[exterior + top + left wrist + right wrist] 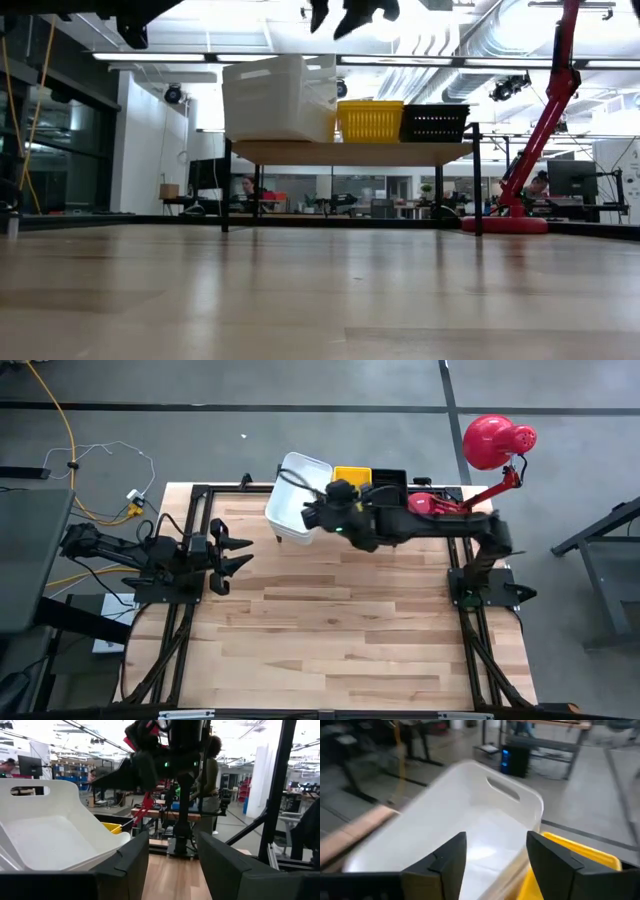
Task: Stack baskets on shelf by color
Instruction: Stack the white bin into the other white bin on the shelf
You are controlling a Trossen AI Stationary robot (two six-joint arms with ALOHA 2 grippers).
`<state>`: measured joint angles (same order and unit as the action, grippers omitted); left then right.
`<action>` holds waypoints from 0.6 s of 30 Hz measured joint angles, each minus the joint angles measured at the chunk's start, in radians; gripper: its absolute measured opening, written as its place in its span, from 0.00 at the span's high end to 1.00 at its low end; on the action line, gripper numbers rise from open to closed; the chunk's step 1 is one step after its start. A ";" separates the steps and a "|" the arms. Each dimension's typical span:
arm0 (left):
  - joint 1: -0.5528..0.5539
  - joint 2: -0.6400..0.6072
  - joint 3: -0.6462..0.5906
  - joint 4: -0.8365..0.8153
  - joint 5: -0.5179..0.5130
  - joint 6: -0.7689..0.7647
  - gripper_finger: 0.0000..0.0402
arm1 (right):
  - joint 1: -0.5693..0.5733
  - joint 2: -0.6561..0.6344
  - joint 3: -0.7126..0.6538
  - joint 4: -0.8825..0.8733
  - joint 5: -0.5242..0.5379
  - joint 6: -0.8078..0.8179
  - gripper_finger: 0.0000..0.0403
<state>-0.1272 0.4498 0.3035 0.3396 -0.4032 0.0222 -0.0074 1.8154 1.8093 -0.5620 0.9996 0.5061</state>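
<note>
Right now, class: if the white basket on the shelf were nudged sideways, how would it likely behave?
The white basket looks like thin empty plastic, so probably light and stiff. It sits at the shelf end, seemingly past the edge in the high view, so a nudge might tip it off. Its smooth walls may slide easily.

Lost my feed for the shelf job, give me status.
Right gripper jaws open above white basket on shelf. Left gripper open, idle over table. Yellow basket, black basket alongside. Nothing blocking.
</note>
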 joint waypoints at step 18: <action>0.000 0.001 0.000 -0.023 0.000 -0.021 0.61 | -0.043 0.128 0.125 -0.163 0.152 0.222 0.51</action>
<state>-0.1272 0.4503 0.3035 0.3168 -0.4037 0.0017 -0.0503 1.9430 1.9343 -0.7254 1.1521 0.7282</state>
